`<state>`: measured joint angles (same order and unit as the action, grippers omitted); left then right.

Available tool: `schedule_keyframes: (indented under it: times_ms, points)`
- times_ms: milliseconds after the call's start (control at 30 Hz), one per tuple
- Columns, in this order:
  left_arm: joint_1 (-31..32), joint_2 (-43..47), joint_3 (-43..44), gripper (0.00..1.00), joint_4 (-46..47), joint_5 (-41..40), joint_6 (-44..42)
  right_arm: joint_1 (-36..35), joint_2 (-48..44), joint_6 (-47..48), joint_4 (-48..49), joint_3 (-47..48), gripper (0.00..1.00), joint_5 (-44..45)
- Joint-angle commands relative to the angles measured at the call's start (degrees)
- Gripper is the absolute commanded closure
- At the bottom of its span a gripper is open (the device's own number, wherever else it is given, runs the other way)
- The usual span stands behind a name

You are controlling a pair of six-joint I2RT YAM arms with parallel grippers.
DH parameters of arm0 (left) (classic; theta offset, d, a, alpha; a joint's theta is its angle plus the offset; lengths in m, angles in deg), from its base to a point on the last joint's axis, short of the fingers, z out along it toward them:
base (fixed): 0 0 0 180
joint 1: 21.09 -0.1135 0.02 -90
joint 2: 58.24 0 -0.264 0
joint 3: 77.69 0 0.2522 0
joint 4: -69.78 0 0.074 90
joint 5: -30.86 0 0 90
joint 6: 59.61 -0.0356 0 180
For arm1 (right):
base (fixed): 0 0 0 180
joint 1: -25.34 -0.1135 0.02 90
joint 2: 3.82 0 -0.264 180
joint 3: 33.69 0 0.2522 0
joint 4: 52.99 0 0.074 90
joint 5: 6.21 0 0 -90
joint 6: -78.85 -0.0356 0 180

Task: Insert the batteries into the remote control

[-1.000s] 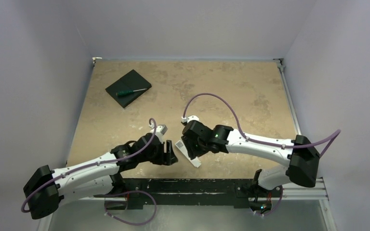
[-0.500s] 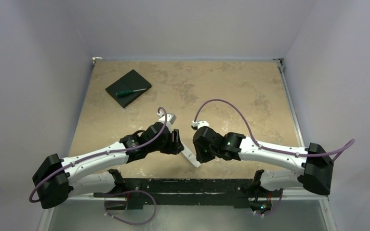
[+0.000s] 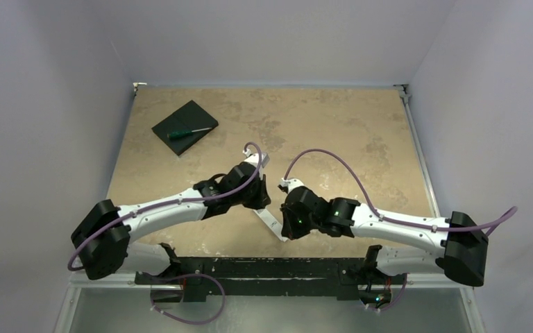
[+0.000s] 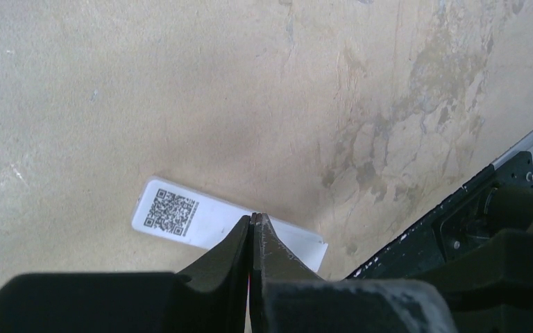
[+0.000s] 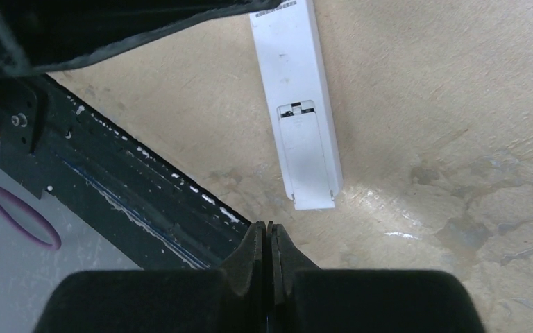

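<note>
- Position: the remote control lies flat with its plain back up on the bench, low in the overhead view and close to the near edge, between the two arms. A square code label marks one end. The battery cover sits near the other end and appears to be slid partly open.
- Batteries: none shows in any view.
- Handling (judged): the remote control is probably a light, stiff plastic bar with a smooth and rather slippery skin. Because it lies flat and thin, it offers little to lift by. The likely hold is across its narrow width on the two long edges, at the label end, which leaves the cover free. The cover's small catch looks like the fragile part.
- Left pincer: the fingers are pressed together with nothing seen between them. The tips sit over the remote control's long edge, at lower centre of the wrist view. Whether they touch it cannot be told.
- Right pincer: the fingers are pressed together and empty. It hangs just beyond the cover end of the remote control and is apart from it.
</note>
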<state>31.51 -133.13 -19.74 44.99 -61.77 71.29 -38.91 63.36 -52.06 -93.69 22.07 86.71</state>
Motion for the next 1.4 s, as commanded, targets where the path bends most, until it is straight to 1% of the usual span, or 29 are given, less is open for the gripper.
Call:
schedule_keyframes:
  times_ms: [0,300,533,600,800,1367]
  points:
    - [-0.9,-4.2,4.4,1.00,3.9,1.4,-2.4,-0.4,-1.3,-0.9,4.1,-0.9,1.00,-1.8]
    - [-2.2,-15.6,9.5,1.00,5.5,3.6,-3.5,-0.4,-2.6,-0.1,4.4,-2.4,1.00,-1.2]
    - [-2.5,-21.8,12.2,1.00,4.7,2.8,-3.6,-0.4,-3.1,0.5,4.3,-2.9,1.00,-0.9]
    - [-2.5,-23.1,12.6,1.00,4.5,1.1,-3.7,-0.4,-3.3,0.5,4.3,-2.9,1.00,-1.0]
    - [-2.5,-24.7,12.5,1.00,4.0,0.2,-4.3,-0.4,-3.9,0.8,4.0,-2.6,1.00,-0.9]
    - [-2.8,-24.7,9.3,1.00,1.3,-0.6,-6.5,-0.4,-3.7,0.9,3.7,-2.8,1.00,-1.7]
